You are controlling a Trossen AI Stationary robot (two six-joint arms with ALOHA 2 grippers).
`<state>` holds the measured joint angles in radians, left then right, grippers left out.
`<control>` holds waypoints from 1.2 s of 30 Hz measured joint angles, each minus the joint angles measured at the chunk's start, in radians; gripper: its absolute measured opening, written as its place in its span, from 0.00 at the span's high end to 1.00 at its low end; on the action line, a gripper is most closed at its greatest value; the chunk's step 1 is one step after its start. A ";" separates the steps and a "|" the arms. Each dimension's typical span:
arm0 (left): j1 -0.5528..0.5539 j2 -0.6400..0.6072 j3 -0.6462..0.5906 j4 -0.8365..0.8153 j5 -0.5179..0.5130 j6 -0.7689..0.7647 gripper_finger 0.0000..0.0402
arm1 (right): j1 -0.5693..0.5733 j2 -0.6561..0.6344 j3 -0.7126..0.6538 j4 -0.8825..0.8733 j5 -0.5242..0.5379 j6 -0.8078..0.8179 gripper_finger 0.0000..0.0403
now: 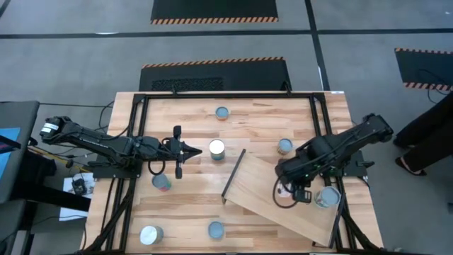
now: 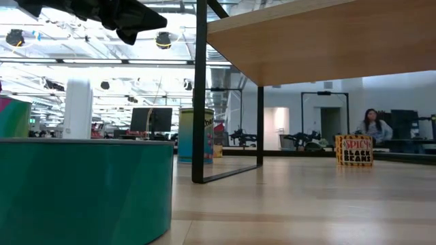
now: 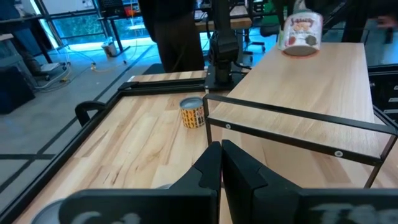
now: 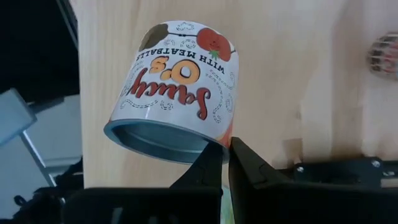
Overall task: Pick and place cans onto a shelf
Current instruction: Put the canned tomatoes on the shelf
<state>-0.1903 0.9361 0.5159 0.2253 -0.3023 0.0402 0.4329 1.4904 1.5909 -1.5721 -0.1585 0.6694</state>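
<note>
- Shelf (image 1: pixel 283 202): pale smooth wood board on a thin black metal frame, set at an angle on the right half of the plank tabletop (image 1: pixel 191 205); dark edge on its left short side.
- Right hand (image 1: pixel 301 190) over the shelf's right part; its fingers look pressed together, with a white "Saucy O's" can (image 4: pixel 177 93) just beyond the tips, apparently gripped by its rim. The can is a cylinder with a silvery rim.
- Left hand (image 1: pixel 185 149) is at tabletop centre-left, fingers closed to a point, holding nothing.
- White-topped can (image 1: pixel 216 149) is just right of the left hand's tips.
- Other cans: far centre (image 1: pixel 222 112), by the shelf's far edge (image 1: pixel 284 146), near-left (image 1: pixel 151 234), near centre (image 1: pixel 216 229).
- Open tabletop between the left hand and the shelf's dark edge.
</note>
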 joint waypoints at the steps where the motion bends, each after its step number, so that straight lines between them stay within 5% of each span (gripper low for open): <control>1: 0.000 0.000 0.000 0.002 0.000 0.000 1.00 | 0.002 -0.009 0.000 -0.001 0.002 0.013 0.95; 36: 0.000 0.000 0.000 0.002 0.000 0.000 1.00 | -0.128 0.054 -0.003 0.001 0.012 0.105 0.78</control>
<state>-0.1905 0.9360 0.5159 0.2269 -0.3019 0.0402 0.3050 1.5448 1.5883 -1.5710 -0.1463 0.7748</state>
